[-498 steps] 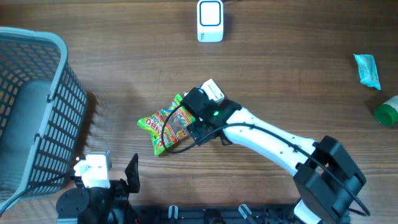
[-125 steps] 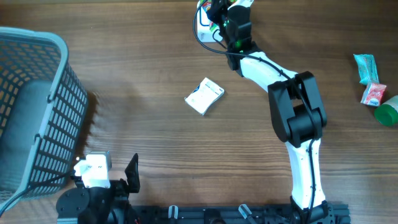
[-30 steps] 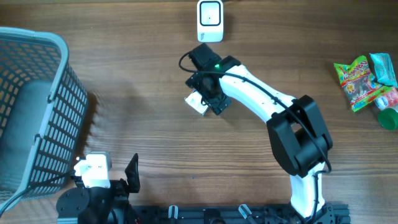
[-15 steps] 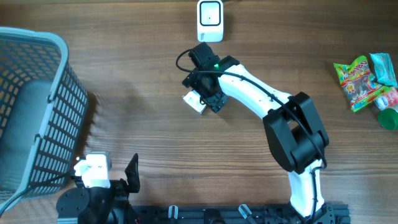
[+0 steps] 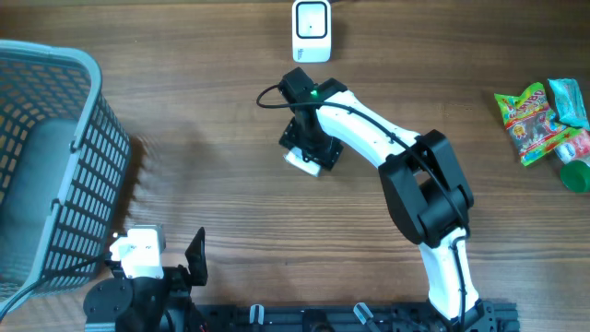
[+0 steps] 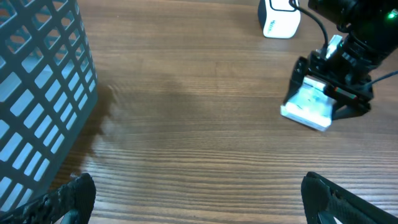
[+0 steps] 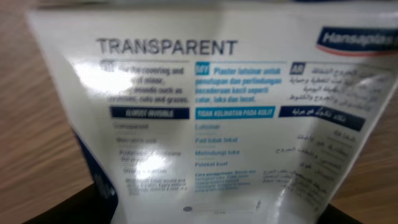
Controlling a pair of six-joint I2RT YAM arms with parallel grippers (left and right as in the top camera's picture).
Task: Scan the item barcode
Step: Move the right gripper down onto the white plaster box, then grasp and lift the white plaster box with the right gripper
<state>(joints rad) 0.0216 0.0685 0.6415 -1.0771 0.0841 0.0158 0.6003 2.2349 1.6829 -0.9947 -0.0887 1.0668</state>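
The item is a white plaster packet [image 5: 298,160] with blue print, held in my right gripper above the wooden table just below the white barcode scanner [image 5: 312,30]. My right gripper [image 5: 312,146] points down over it, one finger against each side. From the left wrist the packet [image 6: 309,102] sits between those black fingers [image 6: 300,74], tilted and off the wood. Up close the packet [image 7: 217,124] fills the right wrist view, its "TRANSPARENT" text facing the camera; no barcode shows. My left gripper [image 6: 199,199] stands open over bare wood near the table's front edge, far from the packet.
A grey mesh basket [image 5: 55,166] fills the left side, with its wall [image 6: 37,81] close beside my left gripper. At the far right edge lie a colourful snack bag [image 5: 530,111], a teal packet [image 5: 572,100] and a green cap [image 5: 576,175].
My right gripper has turned and shifted slightly toward the front, with the packet already held in its jaws. The left arm has not moved.
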